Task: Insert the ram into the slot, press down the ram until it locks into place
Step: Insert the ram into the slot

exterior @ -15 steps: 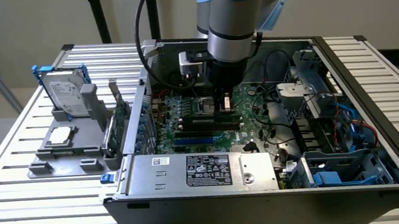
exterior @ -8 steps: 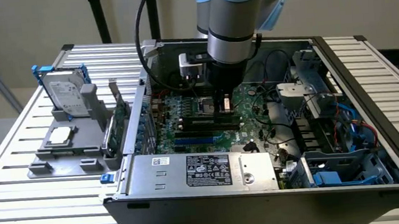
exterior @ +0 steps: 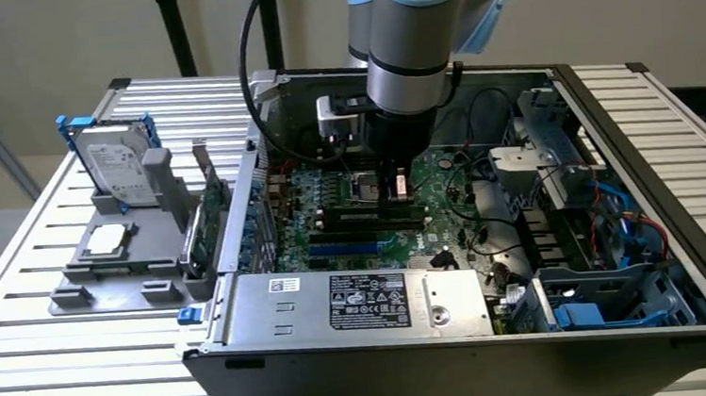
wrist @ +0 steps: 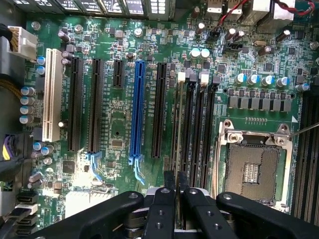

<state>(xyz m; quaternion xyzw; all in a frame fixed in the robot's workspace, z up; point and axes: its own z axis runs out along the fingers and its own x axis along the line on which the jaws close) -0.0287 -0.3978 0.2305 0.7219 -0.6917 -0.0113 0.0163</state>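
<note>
The hand (wrist: 176,180) is down inside the open case (exterior: 467,364), pinched narrow on the ram (wrist: 177,129), which stands on edge in the outermost black slot (wrist: 180,83), next to its twins.

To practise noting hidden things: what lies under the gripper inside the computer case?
Under the gripper lie the parallel black memory slots on the motherboard; the ram it holds stands edge-on over them. The gripper covers one end of the slots.
</note>
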